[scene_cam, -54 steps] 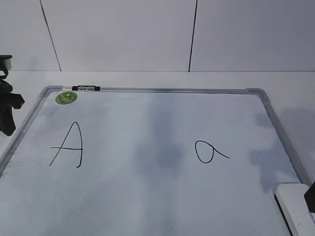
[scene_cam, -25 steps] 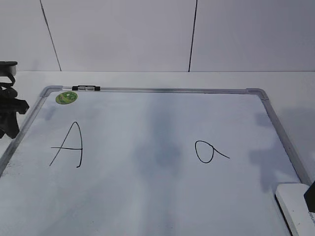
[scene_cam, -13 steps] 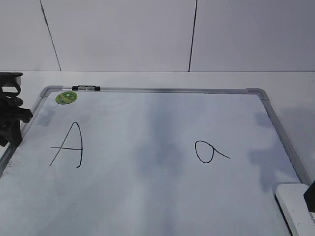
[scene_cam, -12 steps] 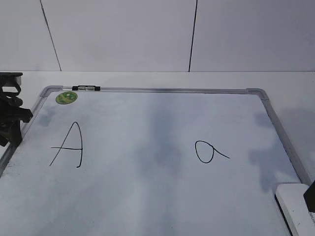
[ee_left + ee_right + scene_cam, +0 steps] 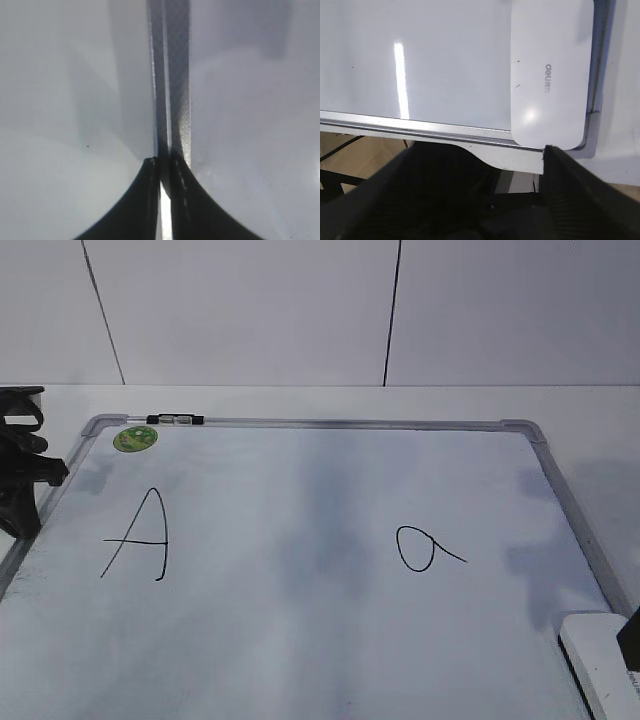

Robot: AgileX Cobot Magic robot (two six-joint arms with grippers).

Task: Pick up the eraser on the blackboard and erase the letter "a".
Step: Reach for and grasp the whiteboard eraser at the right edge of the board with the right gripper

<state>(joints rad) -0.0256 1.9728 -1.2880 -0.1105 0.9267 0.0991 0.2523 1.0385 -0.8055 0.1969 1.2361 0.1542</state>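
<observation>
The blackboard (image 5: 300,640) is a white board in a grey frame lying flat on the table. The letter "a" (image 5: 425,548) is written right of its middle, and a capital "A" (image 5: 137,535) on its left. The eraser (image 5: 600,660) lies on the board's near right corner; in the right wrist view (image 5: 550,75) its white top shows grey lettering. My right gripper (image 5: 485,147) is open and empty, just short of the eraser's near end, and only its edge shows in the exterior view (image 5: 632,638). My left gripper (image 5: 20,485) is shut and empty over the board's left frame (image 5: 172,100).
A round green sticker (image 5: 135,438) marks the board's far left corner, and a marker (image 5: 175,419) rests on the top frame. The white table (image 5: 590,405) surrounds the board, with a white panelled wall behind. Past the board's near edge the table drops off (image 5: 350,150).
Over two seconds my left gripper has crept right and down in the picture, onto the board's left frame; in the last half second it barely moved. The right gripper and eraser have stayed put.
</observation>
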